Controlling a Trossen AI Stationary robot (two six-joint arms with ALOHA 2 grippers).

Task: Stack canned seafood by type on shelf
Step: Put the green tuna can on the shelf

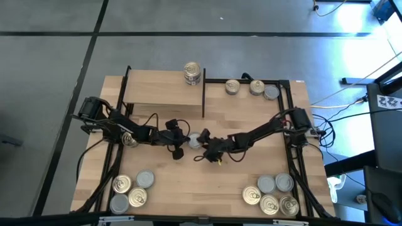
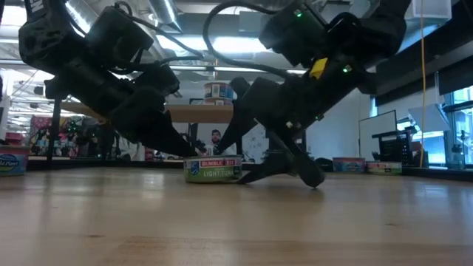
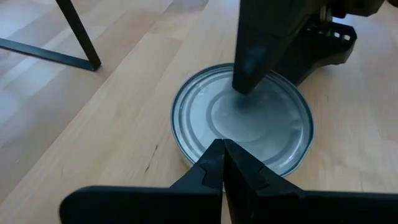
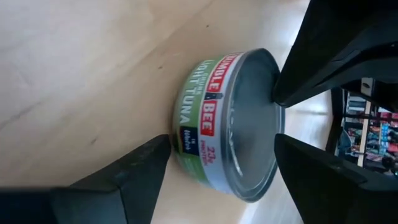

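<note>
one silver-topped tin (image 1: 195, 140) sits on the table (image 1: 188, 188) at mid-table, between the two grippers. its side label is green, red and white (image 4: 205, 118).

the left gripper (image 3: 222, 163) has its fingers pressed together, tips at the tin's rim. the right gripper (image 4: 217, 155) has its fingers apart, one on either side of the tin, not clamped on it. in the left wrist view one right finger (image 3: 264, 43) comes down over the tin's lid (image 3: 249, 118); contact can't be told.

the shelf (image 1: 164, 88) stands at the far edge of the table, with one stack of tins (image 1: 192, 73) on it; the number in the stack can't be told.

beside the shelf, at the far right, lie three loose tins: two gold tops (image 1: 233, 87) (image 1: 256, 87) and one silver (image 1: 271, 93).

near left corner holds four tins: two gold (image 1: 122, 184) (image 1: 137, 199) and two silver (image 1: 144, 180) (image 1: 119, 203).

near right corner holds five: three gold (image 1: 252, 195) (image 1: 269, 204) (image 1: 289, 205) and two silver (image 1: 266, 184) (image 1: 284, 182).

in the low view more tins (image 2: 9, 162) show at the table's far edges, too small to count.
</note>
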